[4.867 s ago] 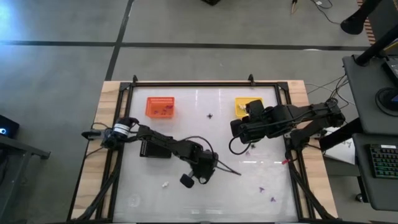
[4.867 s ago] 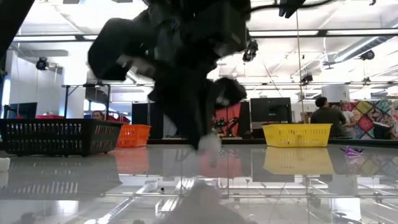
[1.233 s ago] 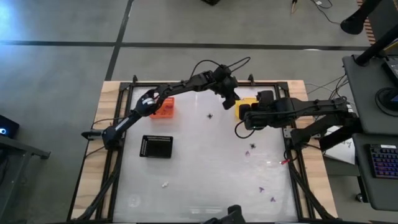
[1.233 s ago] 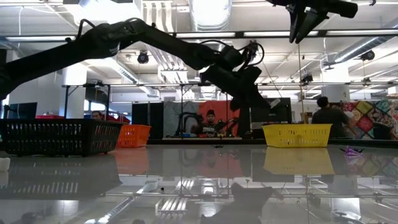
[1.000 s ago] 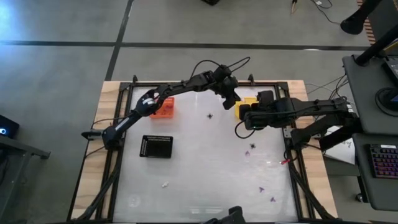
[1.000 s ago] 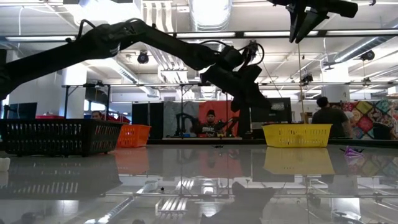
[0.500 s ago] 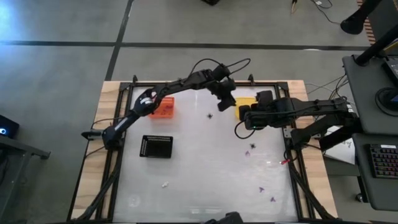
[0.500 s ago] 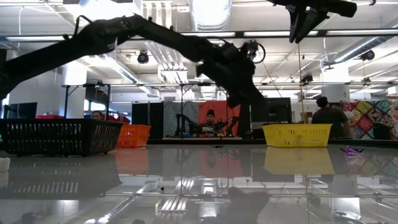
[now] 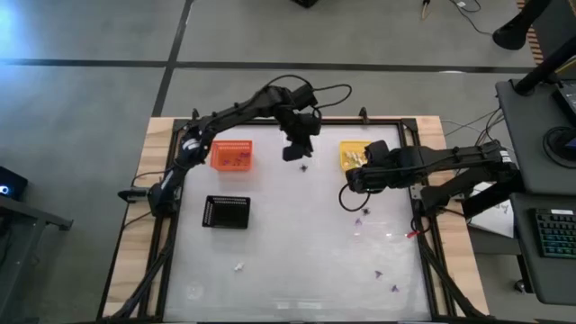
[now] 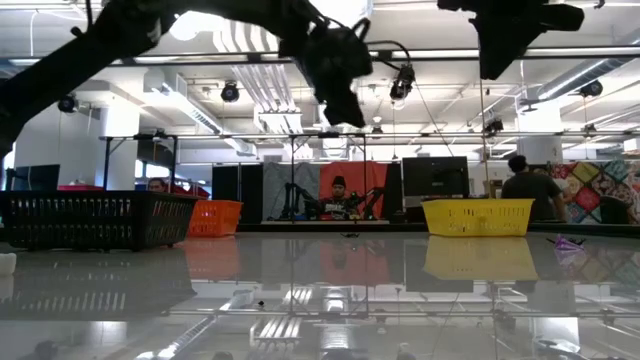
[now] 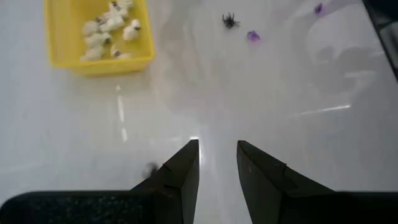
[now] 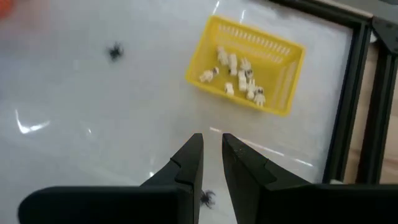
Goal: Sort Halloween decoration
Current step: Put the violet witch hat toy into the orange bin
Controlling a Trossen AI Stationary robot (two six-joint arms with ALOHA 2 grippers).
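The left gripper (image 9: 296, 151) has swung away from the yellow basket (image 9: 355, 155) — fingers apart, empty, its cream trinket apparently dropped; right gripper (image 9: 353, 181) narrow, empty.

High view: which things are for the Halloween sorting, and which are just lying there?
For the job: black spider, purple trinkets, loose white trinket, white trinkets in the yellow basket, orange basket, black tray.
Just lying about: keyboard off to the side.
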